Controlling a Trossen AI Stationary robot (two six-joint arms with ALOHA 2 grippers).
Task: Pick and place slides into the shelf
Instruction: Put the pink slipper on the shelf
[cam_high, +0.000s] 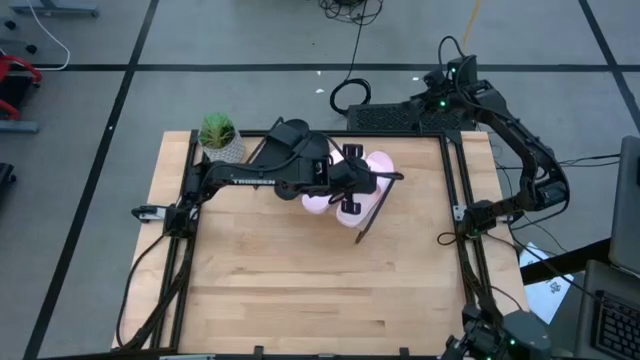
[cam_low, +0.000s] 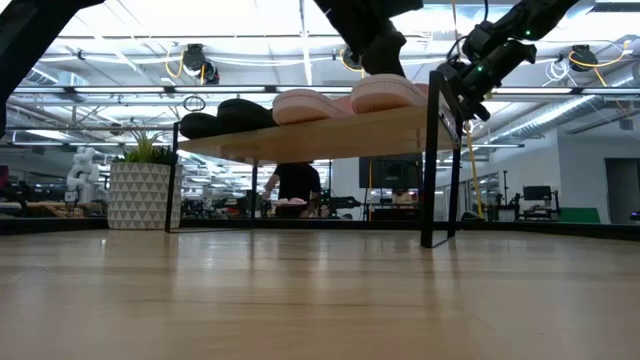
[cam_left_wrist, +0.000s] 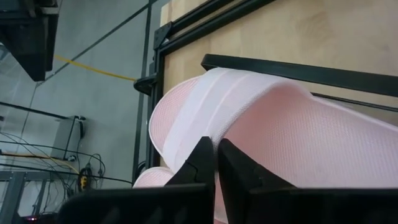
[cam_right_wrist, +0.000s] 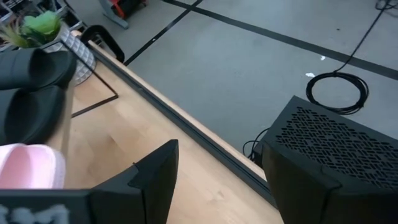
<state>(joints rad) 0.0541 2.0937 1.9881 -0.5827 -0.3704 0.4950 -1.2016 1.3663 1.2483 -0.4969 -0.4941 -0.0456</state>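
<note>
- Left gripper (cam_left_wrist: 216, 163) sat clamped on a pink slide (cam_left_wrist: 298, 137) at frame centre in the high view, over the shelf (cam_low: 330, 133).
- Right gripper (cam_right_wrist: 217, 180) waited at right, fingers apart.
- Black slides (cam_low: 225, 116) rested on the shelf's left.

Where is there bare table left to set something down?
The near table in front of the shelf is bare, across its width. The far strip is crowded: plant, four slides filling the shelf, left hand on a pink one. The right hand waits, open, off the right edge.
</note>
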